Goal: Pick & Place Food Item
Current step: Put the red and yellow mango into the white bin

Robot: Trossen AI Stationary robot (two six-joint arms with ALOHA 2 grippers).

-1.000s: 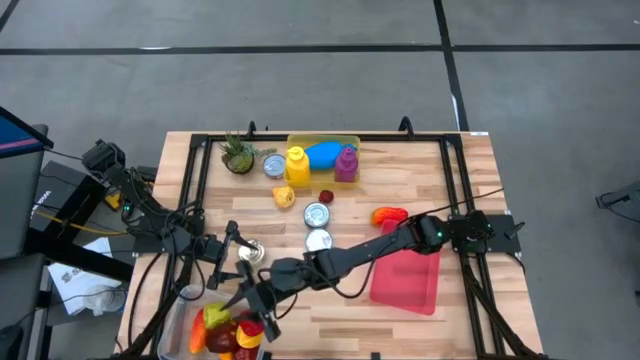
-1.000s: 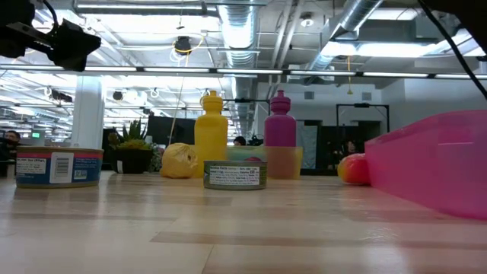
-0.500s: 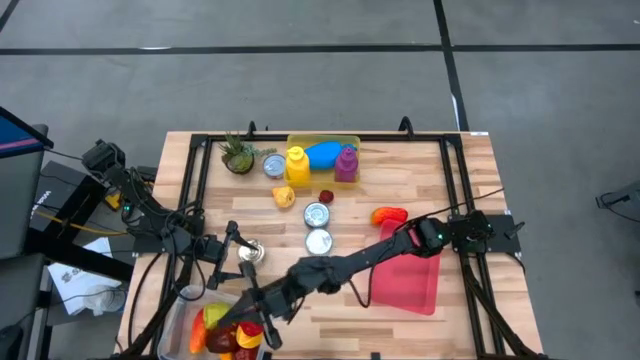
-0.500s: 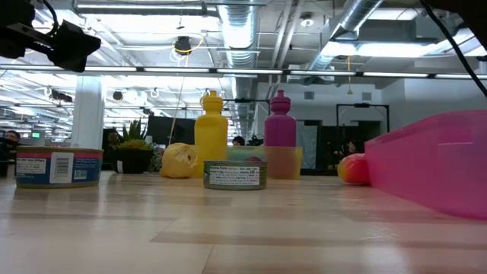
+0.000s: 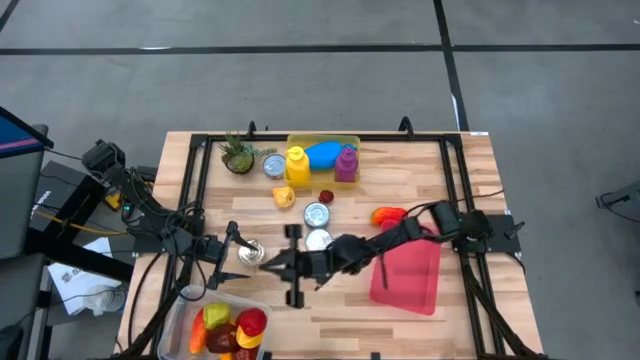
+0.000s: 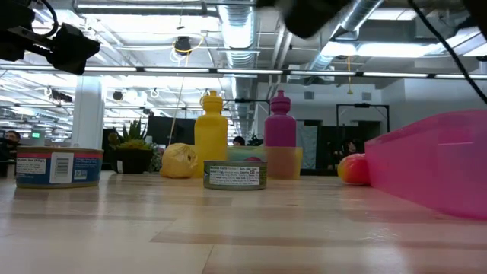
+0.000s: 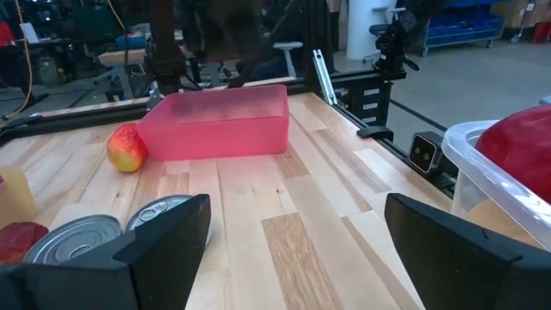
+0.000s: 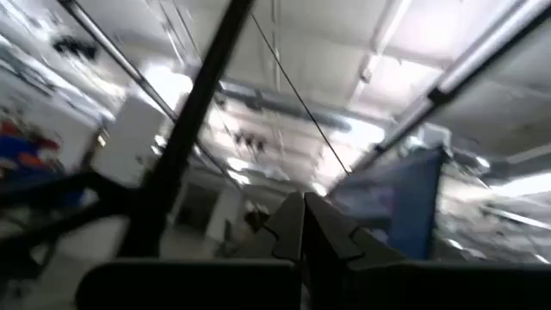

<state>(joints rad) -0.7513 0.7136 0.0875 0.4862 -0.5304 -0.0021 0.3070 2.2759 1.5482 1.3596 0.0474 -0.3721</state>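
- The right end effector [image 5: 268, 262] is stretched out over the wooden surface [image 5: 470, 200], just beside the clear bin [image 5: 178, 318] and near the two tins [image 5: 317, 227]; its fingers [image 8: 303, 226] are pressed together with nothing between them.
- The left end effector [image 5: 238, 252] waits just beyond the clear bin, toward the tins; its fingers [image 7: 168, 241] are spread wide and hold nothing.
- The food items [image 5: 228, 330], red, orange and yellow-green pieces, lie piled inside the clear bin.
- A pink tray [image 5: 408, 278] sits well apart from the bin, across the surface, with a red and orange fruit [image 5: 389, 215] touching its far edge.
- Farther from the bin stand a yellow bottle [image 5: 296, 165], a purple bottle [image 5: 347, 163], a small plant [image 5: 237, 154] and a yellow tray [image 5: 322, 143].
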